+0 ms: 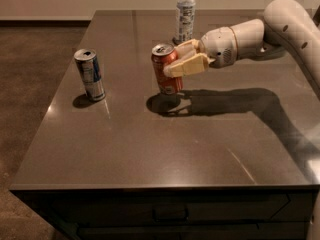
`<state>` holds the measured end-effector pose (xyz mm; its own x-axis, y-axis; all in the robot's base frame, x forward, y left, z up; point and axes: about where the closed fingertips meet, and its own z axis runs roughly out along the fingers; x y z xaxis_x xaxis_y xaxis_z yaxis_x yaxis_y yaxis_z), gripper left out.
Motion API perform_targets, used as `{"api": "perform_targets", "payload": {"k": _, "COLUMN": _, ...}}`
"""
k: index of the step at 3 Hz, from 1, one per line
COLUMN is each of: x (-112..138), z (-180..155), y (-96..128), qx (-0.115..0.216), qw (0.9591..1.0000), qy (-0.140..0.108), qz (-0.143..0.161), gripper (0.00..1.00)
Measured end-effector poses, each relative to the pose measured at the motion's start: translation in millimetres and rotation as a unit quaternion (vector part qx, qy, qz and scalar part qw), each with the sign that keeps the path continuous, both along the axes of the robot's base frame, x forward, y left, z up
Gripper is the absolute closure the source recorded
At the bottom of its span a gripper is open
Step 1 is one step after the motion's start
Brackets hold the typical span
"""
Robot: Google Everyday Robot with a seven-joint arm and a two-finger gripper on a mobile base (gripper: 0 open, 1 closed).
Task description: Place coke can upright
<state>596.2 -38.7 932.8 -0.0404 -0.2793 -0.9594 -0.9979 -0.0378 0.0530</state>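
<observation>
Dark tabletop (pixel 150 149) lay under your gripper (pixel 175 60), whose fingers pinched the coke can (pixel 165 79) by its sides near mid-table, in front of the clear bottle (pixel 185 14). You had it nearly upright, long axis vertical, silver top up; by my judgement, only setting down and release remained.

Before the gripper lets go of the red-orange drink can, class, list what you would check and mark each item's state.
1. The gripper is shut on the short red-orange aluminium coke can: ok.
2. Coke can close to upright, silver top up: ok.
3. Its base resting on the dark table: cannot tell.
4. Tall blue-and-silver can stands apart: ok.
5. Clear plastic bottle behind, not touching: ok.
</observation>
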Motion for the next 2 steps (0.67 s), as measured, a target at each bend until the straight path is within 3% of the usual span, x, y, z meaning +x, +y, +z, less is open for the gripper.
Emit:
{"api": "perform_targets", "payload": {"k": 1, "x": 0.6, "z": -4.4, "y": -0.6, "qx": 0.026, "qw": 0.9997, "qy": -0.002, "qz": 0.002, "gripper": 0.85}}
{"api": "perform_targets", "payload": {"k": 2, "x": 1.4, "z": -13.7, "y": -0.8, "qx": 0.039, "qw": 0.9992, "qy": -0.005, "qz": 0.007, "gripper": 0.61}}
